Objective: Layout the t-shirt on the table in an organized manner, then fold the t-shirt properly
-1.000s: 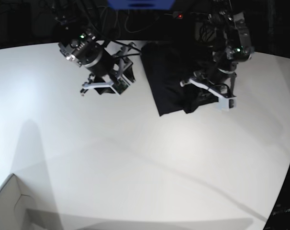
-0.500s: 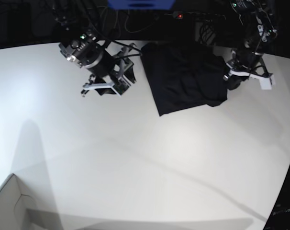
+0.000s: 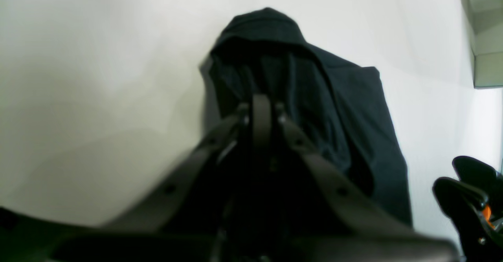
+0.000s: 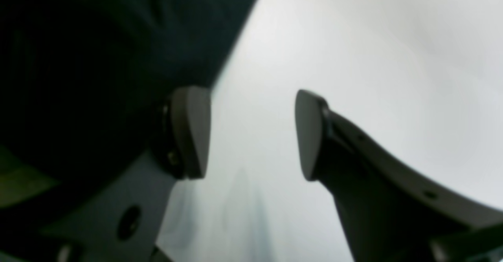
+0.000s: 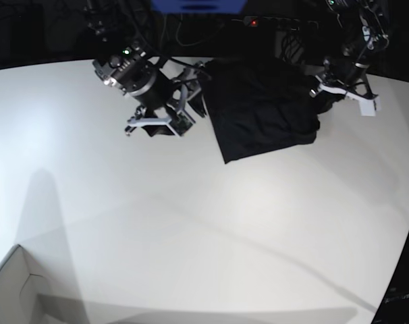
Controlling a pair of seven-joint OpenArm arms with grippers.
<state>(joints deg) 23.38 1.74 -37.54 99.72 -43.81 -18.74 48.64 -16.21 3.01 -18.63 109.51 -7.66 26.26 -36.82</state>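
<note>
The plain black thin-fabric t-shirt (image 5: 262, 111) lies bunched at the far edge of the smooth white table (image 5: 191, 223), limp and best pinched at hems; left jaws clamp its fold, right jaws gape empty.

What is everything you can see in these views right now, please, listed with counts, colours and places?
t-shirt: one, black, bunched at the far side of the table, one edge pinched up.
table: one, white, fills most of the base view.
cardboard box corner: one, white, near left corner of the base view.
blue object: one, beyond the far table edge; too cut off to identify.
red light: one, in the dark background.
left gripper: one, dark, shut on the t-shirt.
right gripper: one, dark, open over bare table beside the shirt's edge.
</note>
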